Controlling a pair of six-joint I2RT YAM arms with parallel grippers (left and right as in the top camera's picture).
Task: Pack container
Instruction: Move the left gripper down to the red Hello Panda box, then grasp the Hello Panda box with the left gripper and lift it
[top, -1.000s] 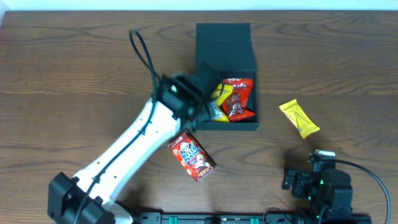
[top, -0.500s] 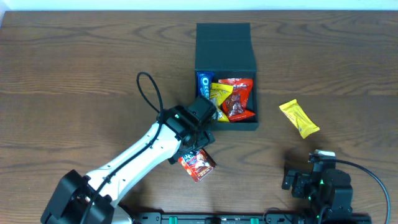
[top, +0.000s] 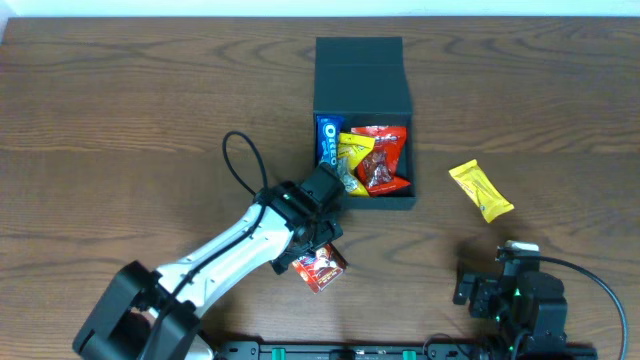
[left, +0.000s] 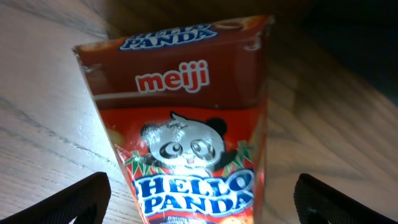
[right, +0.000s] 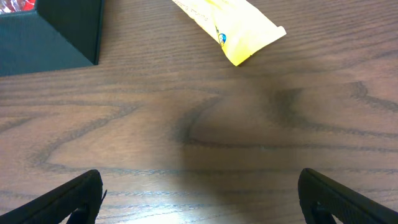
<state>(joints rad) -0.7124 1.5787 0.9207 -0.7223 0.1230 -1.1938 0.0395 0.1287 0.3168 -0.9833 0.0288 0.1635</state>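
Observation:
The dark container (top: 362, 75) stands open at the table's far middle, its flap lid laid back, with blue, yellow and red snack packets inside. A red Hello Panda box (top: 325, 270) lies on the wood in front of the container's left corner. My left gripper (top: 314, 238) hovers over the box's upper end and hides part of it. In the left wrist view the Hello Panda box (left: 193, 124) fills the frame, and my left gripper (left: 202, 202) stands open with a finger on each side, not touching it. My right gripper (right: 202, 193) is open over bare wood.
A yellow snack packet (top: 481, 190) lies right of the container; the right wrist view shows the yellow packet (right: 227, 25) ahead and the container's corner (right: 56, 37) at upper left. The right arm (top: 510, 295) rests near the front edge.
My left arm drew back from the container's left side toward the front edge and came down over the Hello Panda box. The right arm stayed still.

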